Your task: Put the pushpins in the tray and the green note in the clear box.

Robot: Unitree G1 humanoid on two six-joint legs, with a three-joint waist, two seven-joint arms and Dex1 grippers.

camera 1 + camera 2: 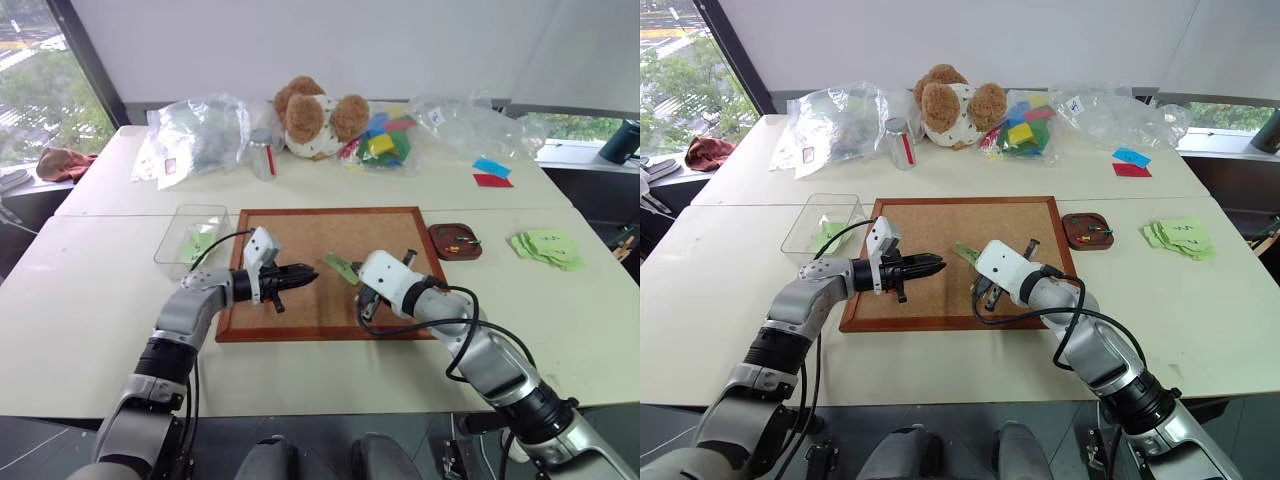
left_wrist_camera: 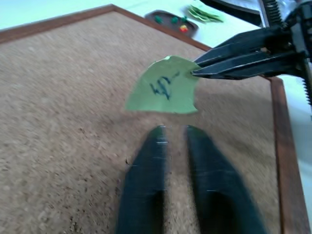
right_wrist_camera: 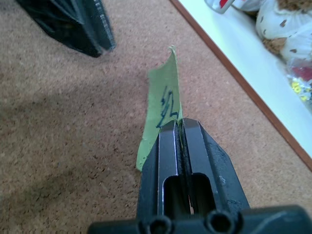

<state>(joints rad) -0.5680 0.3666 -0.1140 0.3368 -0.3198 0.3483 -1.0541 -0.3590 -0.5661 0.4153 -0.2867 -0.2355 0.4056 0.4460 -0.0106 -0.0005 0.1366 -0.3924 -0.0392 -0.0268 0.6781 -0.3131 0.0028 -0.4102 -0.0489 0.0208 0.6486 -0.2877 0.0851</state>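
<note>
Above the corkboard [image 1: 330, 270], the right gripper [image 3: 180, 127] pinched the green note [image 2: 165, 87] by its edge, while the left gripper [image 2: 174, 134], fingers slightly parted and empty, faced it just beside.

One corkboard [image 1: 300, 250] on the table, one clear box [image 1: 190, 232], one reddish-brown tray [image 1: 455, 241]. One scribbled green note [image 2: 165, 87] up in the air, one pile of green slips [image 1: 548, 247]. One blue slip [image 1: 491, 167], one red slip [image 1: 493, 181], one teddy bear [image 1: 315, 115].
</note>
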